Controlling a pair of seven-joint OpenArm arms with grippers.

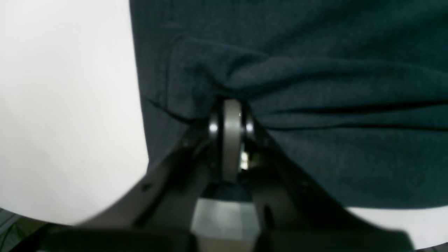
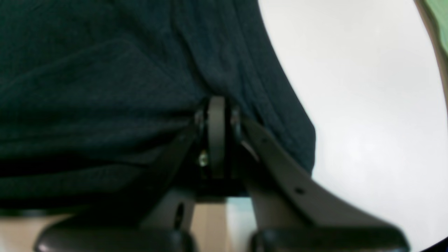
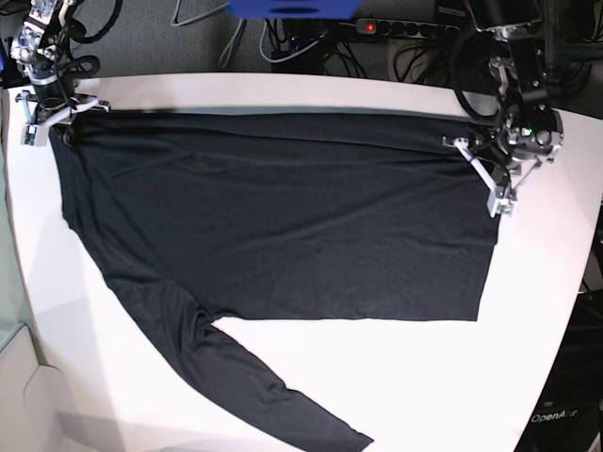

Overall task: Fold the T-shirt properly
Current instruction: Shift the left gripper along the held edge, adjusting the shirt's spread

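The T-shirt [image 3: 283,226], dark and long-sleeved, lies spread flat across the white table [image 3: 396,377]. One sleeve [image 3: 254,386] trails toward the near edge. At the garment's far right corner, my left gripper [image 3: 476,153] is shut on the fabric; in the left wrist view its closed jaws pinch a bunched fold of the T-shirt [image 1: 315,87], the left gripper [image 1: 231,106] meeting the cloth there. At the far left corner my right gripper [image 3: 57,121] is also shut on the cloth. The right wrist view shows the right gripper [image 2: 217,103] clamped on the T-shirt [image 2: 105,87] near its edge.
Cables and a power strip [image 3: 405,26] lie beyond the table's far edge, beside a blue object [image 3: 292,8]. The table's curved edge runs close to both arms, on the left [image 3: 9,235] and on the right [image 3: 579,273].
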